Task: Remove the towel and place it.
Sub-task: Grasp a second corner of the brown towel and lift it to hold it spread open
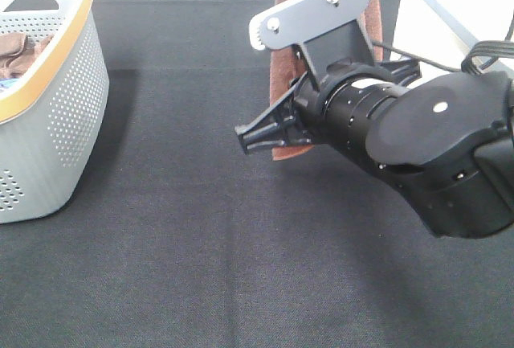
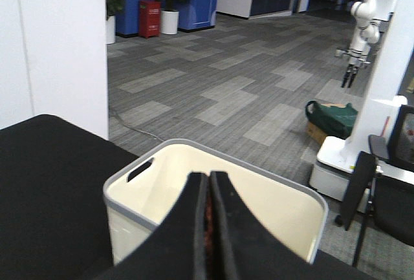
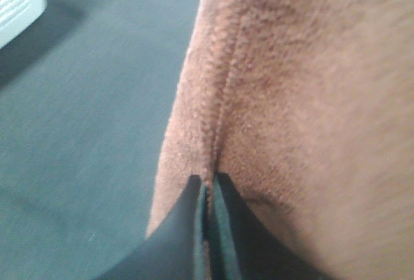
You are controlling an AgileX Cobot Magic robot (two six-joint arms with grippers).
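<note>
The right gripper's [image 3: 208, 180] two dark fingers are pressed together, pinching the towel [image 3: 291, 99] right at its stitched hem [image 3: 226, 99], where the fabric puckers between the tips. In the left wrist view, the left gripper [image 2: 209, 176] also has its jaws drawn together, with a thin sliver of rust-brown fabric showing in the seam between them, so it is clamped on cloth of the towel's colour. That gripper lies outside the exterior high view.

In the exterior high view the towel hangs as a narrow vertical strip from the frame's edge at 12 to 1 o'clock. It runs down behind the right arm's grey mounting plate [image 1: 309, 12] to just right of centre, and its lower end is clear of the black table [image 1: 201, 268]. The right arm reaches in from 3 o'clock with its fingers pointing toward 9 o'clock.

At 9 to 10 o'clock stands a grey perforated basket [image 1: 56, 99] with an orange rim, with a darker brown cloth [image 1: 20, 51] bunched inside. A white unit [image 1: 450, 10] sits at 2 o'clock. Beyond the left fingers is a grey bin [image 2: 129, 218] with a cream interior.
</note>
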